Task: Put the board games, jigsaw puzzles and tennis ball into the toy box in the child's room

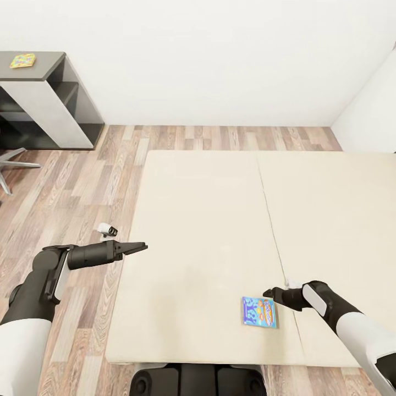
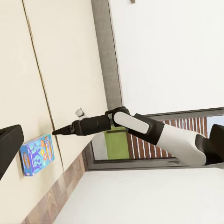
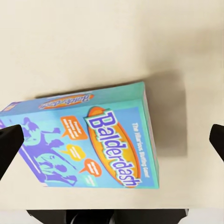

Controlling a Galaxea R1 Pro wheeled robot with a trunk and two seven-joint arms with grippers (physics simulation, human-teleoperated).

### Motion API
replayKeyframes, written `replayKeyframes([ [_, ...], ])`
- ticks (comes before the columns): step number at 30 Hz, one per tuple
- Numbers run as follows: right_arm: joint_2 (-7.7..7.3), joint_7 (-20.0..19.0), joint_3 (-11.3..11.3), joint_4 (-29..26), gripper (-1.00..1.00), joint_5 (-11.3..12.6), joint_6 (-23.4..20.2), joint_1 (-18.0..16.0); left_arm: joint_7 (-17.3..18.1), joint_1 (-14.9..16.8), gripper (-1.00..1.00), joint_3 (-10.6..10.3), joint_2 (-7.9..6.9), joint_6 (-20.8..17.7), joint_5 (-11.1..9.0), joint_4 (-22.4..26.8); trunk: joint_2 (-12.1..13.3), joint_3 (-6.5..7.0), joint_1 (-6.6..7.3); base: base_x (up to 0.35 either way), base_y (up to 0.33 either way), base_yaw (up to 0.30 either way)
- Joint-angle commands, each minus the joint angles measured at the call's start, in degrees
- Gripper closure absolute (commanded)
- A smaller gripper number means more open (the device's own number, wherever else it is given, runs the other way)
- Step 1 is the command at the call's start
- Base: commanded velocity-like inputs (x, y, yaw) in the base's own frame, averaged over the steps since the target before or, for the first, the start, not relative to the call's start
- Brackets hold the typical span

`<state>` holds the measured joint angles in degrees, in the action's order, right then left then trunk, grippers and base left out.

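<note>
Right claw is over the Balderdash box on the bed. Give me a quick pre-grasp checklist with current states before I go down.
1. Balderdash box lies flat on the bed: ok.
2. Right claw open, fingertips either side of the box in the right wrist view: ok.
3. Claw lowered to box: not ok, it hangs above, beside the box's edge in the head view.
4. Left claw clear of the box: ok.
5. Nothing else on the mattress near the box: ok.
6. Toy box in sight: not ok.

One board game (image 1: 259,312), one jigsaw puzzle (image 1: 22,60), two hands.
</note>
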<state>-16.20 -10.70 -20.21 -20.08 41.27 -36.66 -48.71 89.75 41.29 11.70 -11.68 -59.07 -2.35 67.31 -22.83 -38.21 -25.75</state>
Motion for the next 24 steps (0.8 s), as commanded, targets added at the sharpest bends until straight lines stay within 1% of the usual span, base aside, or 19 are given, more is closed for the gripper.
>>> replayKeyframes([
  [1, -0.05, -0.3, -0.2, -0.1, -1.0, -0.2, -0.2, 0.0, 0.2, 0.0, -1.0, 0.0, -0.01, -0.6, 0.1, 0.0, -0.1, -0.07, -0.03, 0.0, 0.0, 0.0],
  [10, -0.01, -0.3, -0.2, -0.2, -1.0, -0.2, -0.2, 0.0, 0.2, 0.0, -1.0, 0.0, -0.01, -0.6, 0.1, 0.0, -0.1, -0.16, -0.03, 0.0, 0.0, 0.0],
  [24, 0.1, -0.3, -0.2, -0.3, -1.0, -0.2, -0.1, 0.0, 0.2, 0.0, -1.0, 0.0, -0.01, -0.6, 0.1, 0.0, -0.1, -0.99, -0.03, 0.0, 0.0, 0.0],
])
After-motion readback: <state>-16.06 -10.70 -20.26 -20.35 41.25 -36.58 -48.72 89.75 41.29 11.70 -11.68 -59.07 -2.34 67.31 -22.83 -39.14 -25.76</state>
